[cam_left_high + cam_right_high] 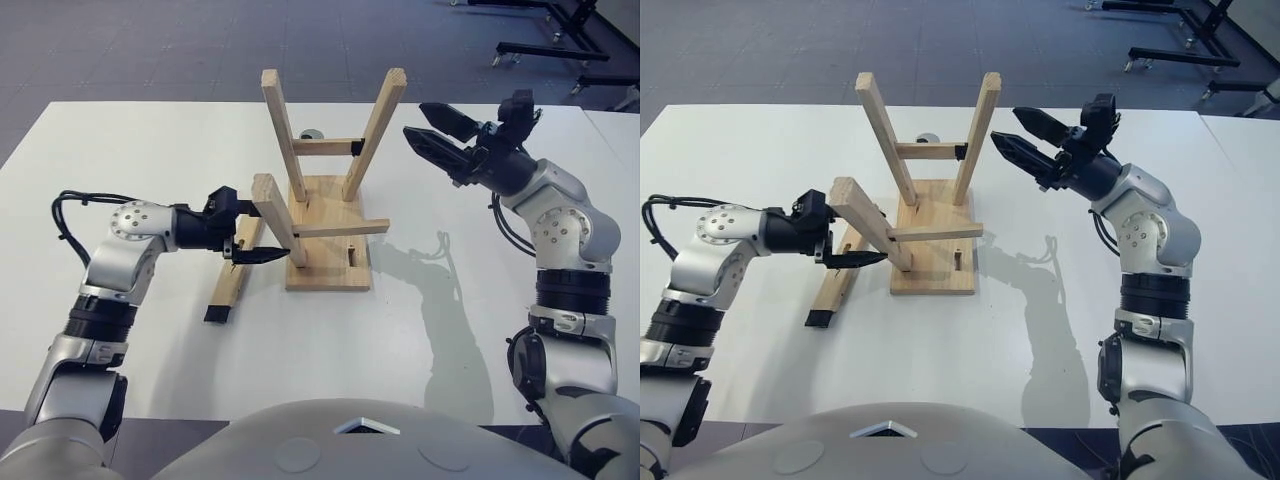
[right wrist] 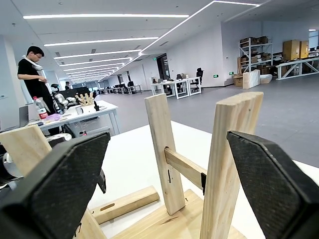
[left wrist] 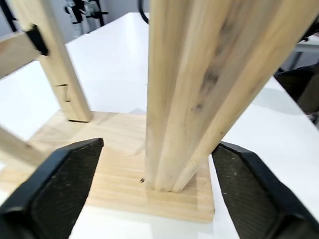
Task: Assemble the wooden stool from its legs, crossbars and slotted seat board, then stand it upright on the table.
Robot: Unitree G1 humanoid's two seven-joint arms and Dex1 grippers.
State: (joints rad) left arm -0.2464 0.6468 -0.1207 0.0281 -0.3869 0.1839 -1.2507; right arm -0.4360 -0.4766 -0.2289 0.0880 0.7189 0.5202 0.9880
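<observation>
Straddling the upright near-left leg with the left gripper splayed, unclamped; spare leg just leftward, lengthwise toward the desk's near edge.

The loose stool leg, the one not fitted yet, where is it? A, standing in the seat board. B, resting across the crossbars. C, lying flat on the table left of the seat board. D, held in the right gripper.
C: the loose leg lies flat on the table beside the seat board, and the right gripper is open and empty.
</observation>
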